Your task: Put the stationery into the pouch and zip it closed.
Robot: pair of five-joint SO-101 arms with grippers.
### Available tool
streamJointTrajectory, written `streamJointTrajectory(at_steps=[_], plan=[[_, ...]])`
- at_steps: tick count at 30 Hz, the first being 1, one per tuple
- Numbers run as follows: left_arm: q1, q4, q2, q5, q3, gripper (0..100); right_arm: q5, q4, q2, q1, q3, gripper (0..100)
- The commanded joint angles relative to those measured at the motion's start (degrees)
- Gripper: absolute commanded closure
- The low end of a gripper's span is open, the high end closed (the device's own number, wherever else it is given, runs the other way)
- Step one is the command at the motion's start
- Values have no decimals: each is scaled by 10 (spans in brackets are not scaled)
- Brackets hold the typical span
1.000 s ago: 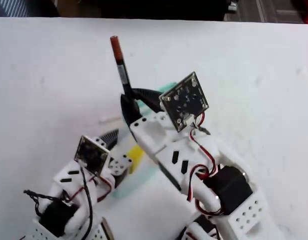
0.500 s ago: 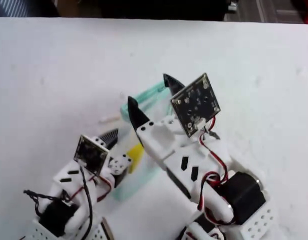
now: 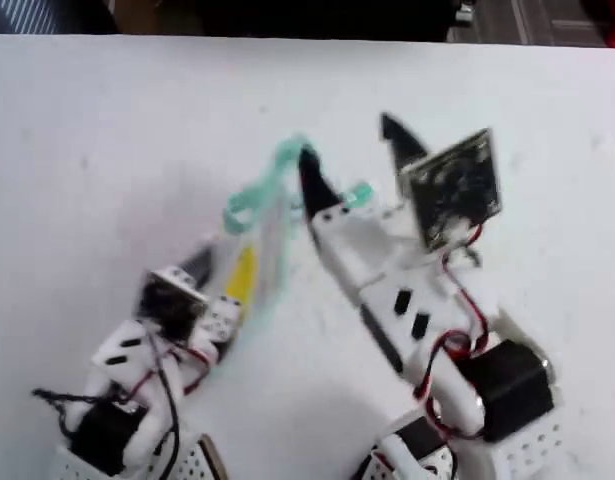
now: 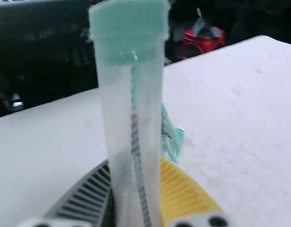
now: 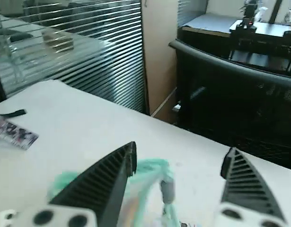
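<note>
Left wrist view: left gripper (image 4: 136, 201) is clamped on the near end of the pouch (image 4: 126, 94), presenting its teal zip end outward, probably for loading or zipping. A thin dark item, likely a pen (image 4: 135, 135), shows through the clear wall. Beyond, right gripper (image 3: 347, 140) stands with jaws apart at that teal end.

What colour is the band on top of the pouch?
Mint green. The band on the pouch shows best in the left wrist view.

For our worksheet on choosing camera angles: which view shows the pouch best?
The left wrist view: the pouch stands close, clear body and teal top plain. The high view shows it smaller, from above; the right wrist view, its teal edge.
</note>
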Motion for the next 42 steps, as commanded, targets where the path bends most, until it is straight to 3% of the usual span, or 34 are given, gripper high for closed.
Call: streamJointTrajectory(at_steps=[1,4,9,16,22,28,42], plan=[[-159,-18,-6,-3,-97,977,5,9,77,24,-31,723],[-255,-20,-6,2,-120,977,53,38,154,22,-39,734],[-378,-41,-6,100,-126,977,187,38,276,-4,-42,812],[-501,-42,-6,199,-126,977,318,22,445,-73,-42,812],[-513,-45,-6,224,-117,977,441,7,580,-122,-62,811],[-510,-45,-6,224,-117,977,446,20,709,-122,-198,811],[-509,-42,-6,225,-116,977,447,170,1081,-91,-607,817]])
